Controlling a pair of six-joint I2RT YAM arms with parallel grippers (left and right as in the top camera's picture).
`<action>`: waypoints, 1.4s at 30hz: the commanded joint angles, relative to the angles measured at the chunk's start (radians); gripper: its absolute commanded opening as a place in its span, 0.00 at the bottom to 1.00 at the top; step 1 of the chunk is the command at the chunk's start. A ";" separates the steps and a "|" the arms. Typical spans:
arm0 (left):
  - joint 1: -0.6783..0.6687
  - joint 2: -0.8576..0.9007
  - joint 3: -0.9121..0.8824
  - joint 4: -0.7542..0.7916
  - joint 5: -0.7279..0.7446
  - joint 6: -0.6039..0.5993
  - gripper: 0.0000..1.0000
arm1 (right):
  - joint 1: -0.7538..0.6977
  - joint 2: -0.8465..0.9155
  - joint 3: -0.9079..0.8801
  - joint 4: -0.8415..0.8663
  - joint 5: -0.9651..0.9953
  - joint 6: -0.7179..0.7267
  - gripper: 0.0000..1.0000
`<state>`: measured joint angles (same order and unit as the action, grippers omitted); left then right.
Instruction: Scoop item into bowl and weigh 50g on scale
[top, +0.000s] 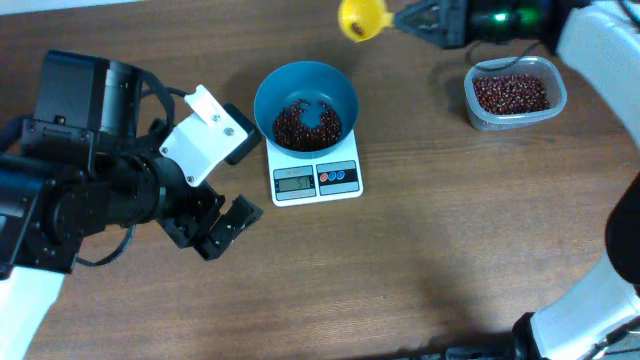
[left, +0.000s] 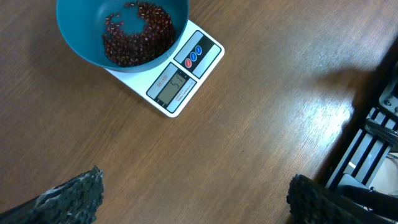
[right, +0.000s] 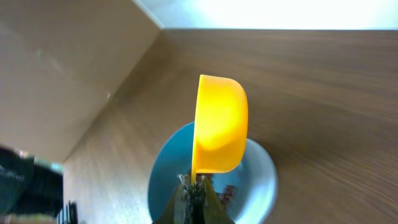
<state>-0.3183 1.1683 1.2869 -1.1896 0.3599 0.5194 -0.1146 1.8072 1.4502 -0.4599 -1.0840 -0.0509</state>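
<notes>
Red-brown beans (top: 305, 125), tiny and roundish, lie in a loose heap inside the round deep blue plastic bowl (top: 300, 80), which sits on the small white square digital scale (top: 318, 180) near the middle of the tabletop (top: 430, 270). More of them fill the clear rounded-rectangular plastic tub (top: 470, 100), well apart to the right. The right tool (top: 405, 18) is clamped on the handle of the small yellow plastic scoop (top: 360, 18), held in the air just beyond the bowl's far rim; the scoop carries at least one bean. The left tool (top: 228, 228) hovers left of the scale, spread wide and empty. The display seems to read about fifty-one, though the digits are small, so any further pour would likely overshoot. A scoop clipping the rim could also nudge the bowl, upset the reading or scatter beans, and they would roll freely on the smooth brown wood-grain surface. Beyond its far edge the right wrist view shows only a plain pale wall.
</notes>
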 joint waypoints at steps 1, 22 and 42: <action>-0.002 0.000 0.007 -0.001 0.010 -0.010 0.98 | -0.079 -0.031 0.020 0.003 -0.042 0.046 0.04; -0.002 0.000 0.007 -0.001 0.010 -0.010 0.99 | 0.074 -0.031 0.020 -0.049 -0.042 0.040 0.04; -0.002 0.000 0.007 -0.001 0.010 -0.010 0.98 | 0.286 0.026 0.019 -0.240 0.322 -0.346 0.04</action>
<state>-0.3183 1.1683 1.2869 -1.1896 0.3599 0.5194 0.1665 1.8076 1.4540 -0.7033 -0.7841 -0.3725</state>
